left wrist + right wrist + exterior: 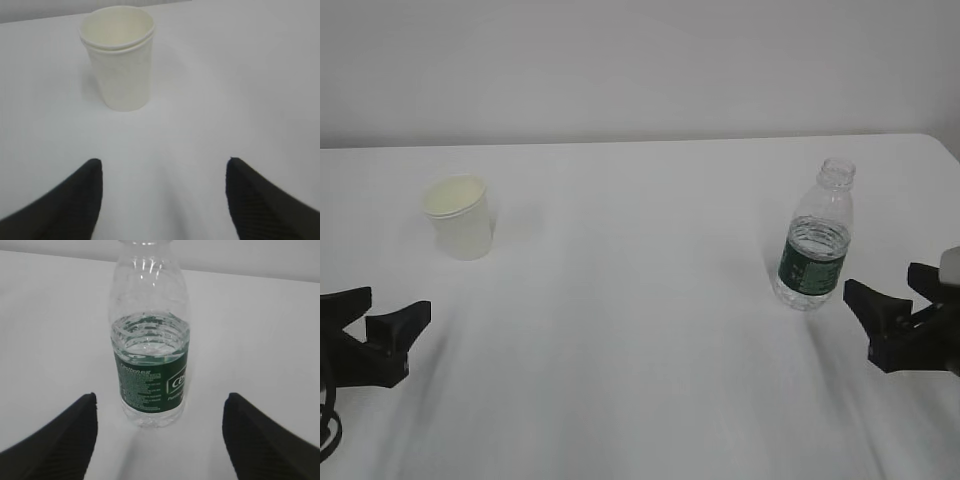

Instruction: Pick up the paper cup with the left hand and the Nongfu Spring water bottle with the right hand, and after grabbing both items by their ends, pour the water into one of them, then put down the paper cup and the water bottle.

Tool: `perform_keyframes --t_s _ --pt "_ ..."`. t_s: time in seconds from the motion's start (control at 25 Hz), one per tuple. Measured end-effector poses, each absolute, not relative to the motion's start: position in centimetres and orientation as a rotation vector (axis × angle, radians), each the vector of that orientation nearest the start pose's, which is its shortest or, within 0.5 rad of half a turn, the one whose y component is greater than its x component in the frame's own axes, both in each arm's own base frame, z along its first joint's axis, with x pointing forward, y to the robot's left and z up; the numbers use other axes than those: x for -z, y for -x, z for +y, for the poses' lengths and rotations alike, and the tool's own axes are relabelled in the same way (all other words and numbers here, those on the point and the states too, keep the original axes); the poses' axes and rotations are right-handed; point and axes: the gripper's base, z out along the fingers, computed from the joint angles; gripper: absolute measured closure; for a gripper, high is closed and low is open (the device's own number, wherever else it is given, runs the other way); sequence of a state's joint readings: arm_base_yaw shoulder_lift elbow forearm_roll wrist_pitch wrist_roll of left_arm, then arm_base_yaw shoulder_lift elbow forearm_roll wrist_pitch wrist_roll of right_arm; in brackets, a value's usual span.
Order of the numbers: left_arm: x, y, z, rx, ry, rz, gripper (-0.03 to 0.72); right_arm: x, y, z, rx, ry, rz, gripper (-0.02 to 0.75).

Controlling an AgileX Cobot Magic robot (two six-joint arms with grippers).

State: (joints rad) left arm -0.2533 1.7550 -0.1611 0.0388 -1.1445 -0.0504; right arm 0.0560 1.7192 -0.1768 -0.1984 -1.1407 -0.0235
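Note:
The white paper cup [460,216] stands upright at the back left of the white table; the left wrist view shows the cup [121,60] ahead and a little left of centre. My left gripper [383,312] sits low at the left edge, open and empty, well short of the cup. The capless Nongfu Spring water bottle [816,240] stands upright on the right, with water [150,340] up to the top of its green label. My right gripper [887,290] is open just right of the bottle. In the right wrist view the bottle [150,350] stands just ahead of the open fingers.
The white table [640,330] stretches between cup and bottle with nothing on it. A pale wall rises behind the table's far edge. The table's right corner lies near the bottle.

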Motion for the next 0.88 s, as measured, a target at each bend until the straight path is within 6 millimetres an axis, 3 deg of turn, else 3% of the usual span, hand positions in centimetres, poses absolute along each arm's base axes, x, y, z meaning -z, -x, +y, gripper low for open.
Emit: perform_keyframes --t_s 0.12,0.24,0.88 --pt "-11.3 -21.1 -5.7 0.218 -0.219 1.915 0.069 -12.2 -21.4 2.8 -0.136 0.276 1.87 0.148" --pt "-11.2 -21.8 -5.7 0.212 -0.207 1.91 0.029 -12.1 -21.4 2.8 -0.136 0.276 1.872 0.148" --pt "-10.1 -23.8 -6.2 0.208 -0.204 1.919 0.024 -10.3 -23.8 3.1 -0.147 0.287 1.907 0.148"
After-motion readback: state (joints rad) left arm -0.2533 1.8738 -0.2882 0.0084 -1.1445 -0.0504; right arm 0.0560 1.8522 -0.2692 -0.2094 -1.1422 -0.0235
